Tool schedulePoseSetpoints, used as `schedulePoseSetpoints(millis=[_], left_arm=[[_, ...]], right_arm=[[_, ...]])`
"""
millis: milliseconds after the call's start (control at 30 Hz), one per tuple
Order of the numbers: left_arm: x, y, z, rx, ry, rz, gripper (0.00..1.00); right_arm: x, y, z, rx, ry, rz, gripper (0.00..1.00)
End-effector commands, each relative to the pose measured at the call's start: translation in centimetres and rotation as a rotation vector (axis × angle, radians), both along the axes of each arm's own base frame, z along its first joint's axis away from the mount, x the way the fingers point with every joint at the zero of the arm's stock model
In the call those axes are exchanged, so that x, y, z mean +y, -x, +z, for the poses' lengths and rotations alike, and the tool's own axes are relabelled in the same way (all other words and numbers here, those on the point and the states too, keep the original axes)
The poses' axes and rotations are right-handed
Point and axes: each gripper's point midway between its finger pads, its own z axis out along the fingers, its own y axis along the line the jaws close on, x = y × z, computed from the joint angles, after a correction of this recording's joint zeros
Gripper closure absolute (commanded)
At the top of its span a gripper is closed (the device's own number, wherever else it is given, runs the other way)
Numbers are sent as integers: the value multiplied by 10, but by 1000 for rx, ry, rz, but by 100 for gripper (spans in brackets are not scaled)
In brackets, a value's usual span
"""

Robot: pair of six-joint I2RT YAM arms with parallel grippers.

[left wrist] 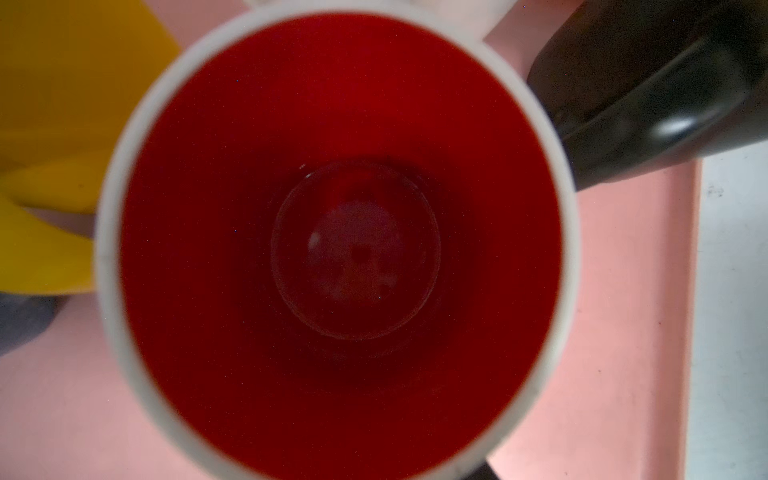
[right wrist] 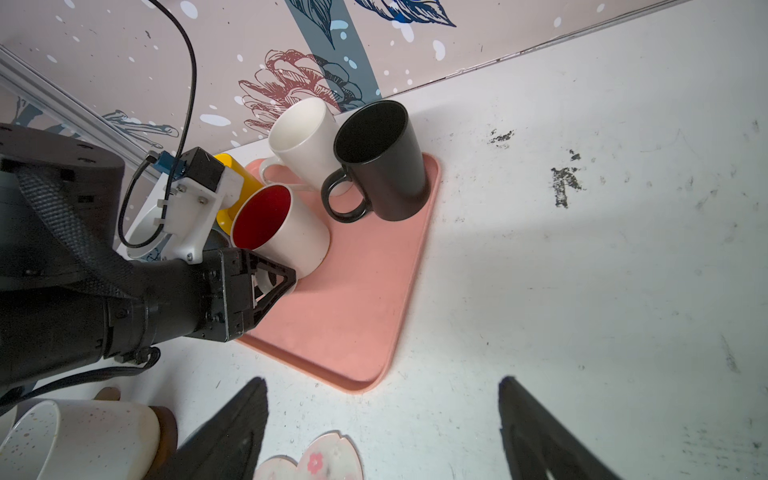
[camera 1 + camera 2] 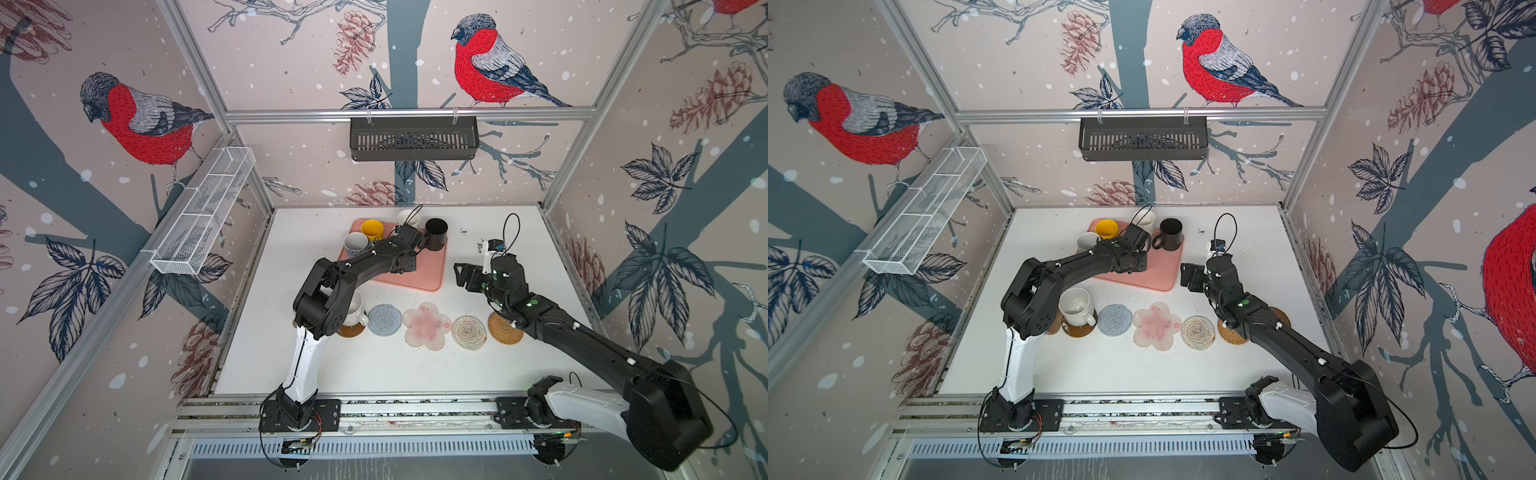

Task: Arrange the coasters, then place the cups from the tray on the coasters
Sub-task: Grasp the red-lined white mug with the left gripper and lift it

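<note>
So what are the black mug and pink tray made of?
The black mug looks like glazed ceramic: thick walls, soft sheen on the handle. The pink tray seems matte plastic or silicone: smooth, dull, low rounded rim; can't tell which.

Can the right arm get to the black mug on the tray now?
Probably yes. The right gripper is open beside the tray, and the black mug stands at the tray's corner on that side, only bare table between. The left gripper at the red-lined mug crowds its other side.

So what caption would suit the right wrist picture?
Left gripper at the handle of the red-lined mug on the pink tray, black mug and white mug alongside; right gripper open nearby.
</note>
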Motion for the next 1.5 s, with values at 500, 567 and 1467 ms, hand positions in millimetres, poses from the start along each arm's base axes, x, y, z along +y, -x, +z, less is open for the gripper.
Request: schedulePoseSetpoints(millis=[500, 567, 1467], left_arm=[[12, 6, 11, -17, -17, 16, 100], [12, 8, 13, -26, -9, 13, 100], [53, 116, 103, -192, 27, 32, 100]], right_arm=[[6, -2, 8, -31, -31, 16, 14], [7, -3, 7, -30, -33, 17, 14], [8, 1, 15, -51, -38, 35, 14]])
